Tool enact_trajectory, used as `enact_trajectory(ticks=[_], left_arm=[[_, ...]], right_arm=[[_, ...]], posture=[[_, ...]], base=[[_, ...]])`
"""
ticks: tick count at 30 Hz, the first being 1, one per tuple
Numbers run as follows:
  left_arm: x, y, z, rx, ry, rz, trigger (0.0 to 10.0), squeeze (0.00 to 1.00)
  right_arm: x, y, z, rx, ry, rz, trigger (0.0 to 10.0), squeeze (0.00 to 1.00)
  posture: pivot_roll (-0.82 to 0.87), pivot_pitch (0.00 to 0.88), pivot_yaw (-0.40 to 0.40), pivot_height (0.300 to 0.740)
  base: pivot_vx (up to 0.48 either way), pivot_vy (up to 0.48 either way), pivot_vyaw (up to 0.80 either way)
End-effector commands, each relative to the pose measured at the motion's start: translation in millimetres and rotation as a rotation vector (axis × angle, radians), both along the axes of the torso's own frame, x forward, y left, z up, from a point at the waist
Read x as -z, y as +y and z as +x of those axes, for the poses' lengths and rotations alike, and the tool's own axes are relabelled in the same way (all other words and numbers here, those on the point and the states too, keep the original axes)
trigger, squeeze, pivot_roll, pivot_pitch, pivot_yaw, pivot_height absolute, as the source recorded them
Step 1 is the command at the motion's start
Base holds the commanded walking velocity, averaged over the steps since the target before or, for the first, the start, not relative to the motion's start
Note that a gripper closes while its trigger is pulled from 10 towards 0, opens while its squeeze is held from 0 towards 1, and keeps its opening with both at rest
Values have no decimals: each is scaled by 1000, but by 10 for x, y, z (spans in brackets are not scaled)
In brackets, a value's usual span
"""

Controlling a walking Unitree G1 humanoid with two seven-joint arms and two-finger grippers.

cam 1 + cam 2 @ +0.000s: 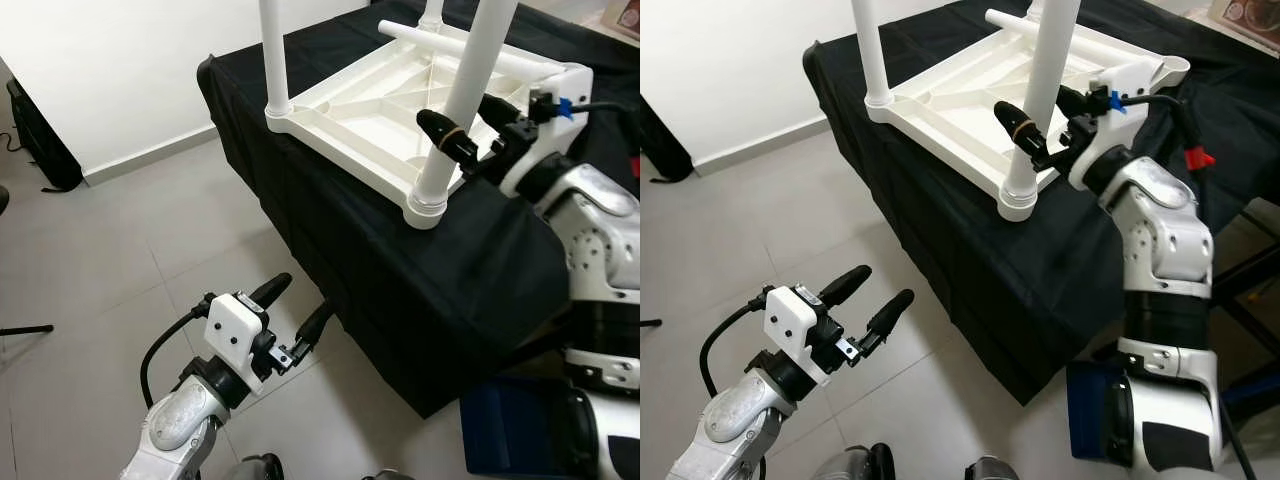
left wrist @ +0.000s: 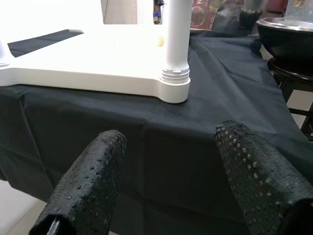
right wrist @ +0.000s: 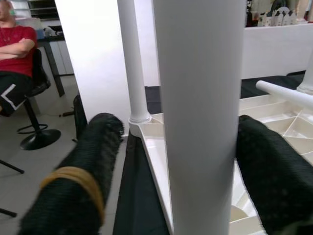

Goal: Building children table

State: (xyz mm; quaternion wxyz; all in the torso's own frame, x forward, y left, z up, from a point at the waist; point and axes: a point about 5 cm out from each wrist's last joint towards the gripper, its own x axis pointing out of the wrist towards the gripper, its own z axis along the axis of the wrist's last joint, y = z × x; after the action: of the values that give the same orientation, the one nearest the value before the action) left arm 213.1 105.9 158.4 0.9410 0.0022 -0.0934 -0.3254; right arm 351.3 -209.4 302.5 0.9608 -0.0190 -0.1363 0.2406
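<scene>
Right tool [image 1: 1040, 125] straddles the near corner leg [image 1: 1045, 90] of the upturned white tabletop [image 1: 385, 100] on the black-draped desk [image 1: 400, 260], fingers either side though contact is unclear, probably twisting it tight next, while the left tool [image 1: 865, 300] hangs open and empty.

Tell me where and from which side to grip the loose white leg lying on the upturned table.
Grip the loose white plastic leg near mid-length, coming from above with fingers straddling it crosswise. It is a thin round tube lying flat across the upturned white plastic tabletop, so its sides look reachable. The right gripper already straddles the near upright corner leg; the left gripper is open, low, probably freer.
</scene>
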Motion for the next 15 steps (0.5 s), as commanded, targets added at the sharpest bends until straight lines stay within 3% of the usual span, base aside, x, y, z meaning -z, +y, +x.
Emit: enact_trajectory(ticks=[1,10,14,15], left_arm=[[41,-16,-16,10,25,3,10000,0],[31,-20,-17,8,24,0,10000,0],[30,-17,-19,9,25,-1,10000,0],[31,-14,-20,8,25,-2,10000,0]], right_arm=[[-12,46,25,-13,-9,-7,0,0],[-77,-59,18,47,-22,-54,0,0],[-41,-68,14,175,0,-131,0,0],[6,-27,-3,266,12,-166,0,0]], posture=[[-21,172,-29,740],[-26,175,-32,740],[-30,176,-34,740],[-35,176,-34,740]], base=[[0,0,0],[0,0,0],[0,0,0],[0,0,0]])
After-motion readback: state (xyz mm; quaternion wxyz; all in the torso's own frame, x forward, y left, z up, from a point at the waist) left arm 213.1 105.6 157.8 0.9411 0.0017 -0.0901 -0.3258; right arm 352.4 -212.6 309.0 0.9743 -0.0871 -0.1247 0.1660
